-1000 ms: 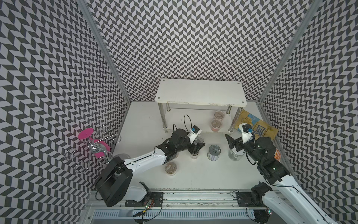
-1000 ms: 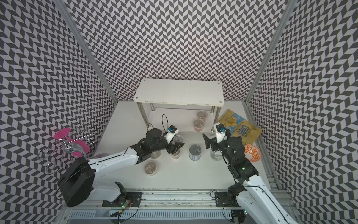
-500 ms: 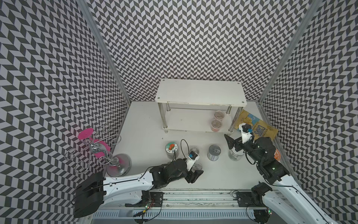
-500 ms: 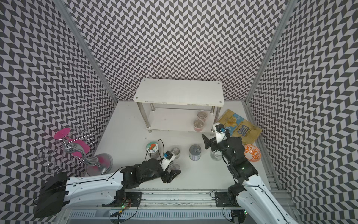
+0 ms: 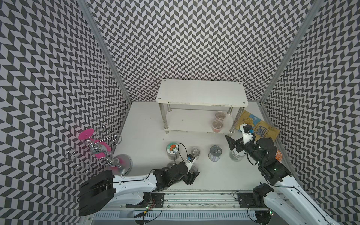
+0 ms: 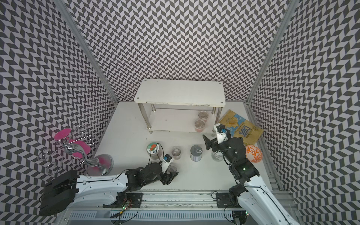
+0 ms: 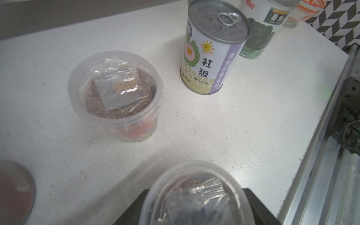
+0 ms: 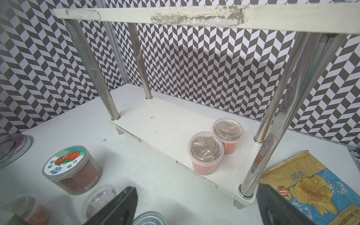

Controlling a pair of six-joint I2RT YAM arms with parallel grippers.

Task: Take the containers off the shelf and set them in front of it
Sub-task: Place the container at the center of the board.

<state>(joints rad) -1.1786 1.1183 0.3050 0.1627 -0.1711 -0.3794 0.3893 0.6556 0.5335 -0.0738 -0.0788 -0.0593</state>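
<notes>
Currently the set-down step: the left gripper, at six o'clock on the table, is clamped on a film-topped cup — whether the cup's base touches the surface cannot be told; lowering and release seem due next. The right gripper, at three o'clock, stands spread wide and empty, facing the shelf at twelve o'clock, whose lower tier bears two cups (toward one o'clock) — probably its next reach, between the chrome legs. A tin can stands at centre. Surface: white, matt, lightly scuffed. Room: chevron-papered walls; wire stand at nine o'clock.
</notes>
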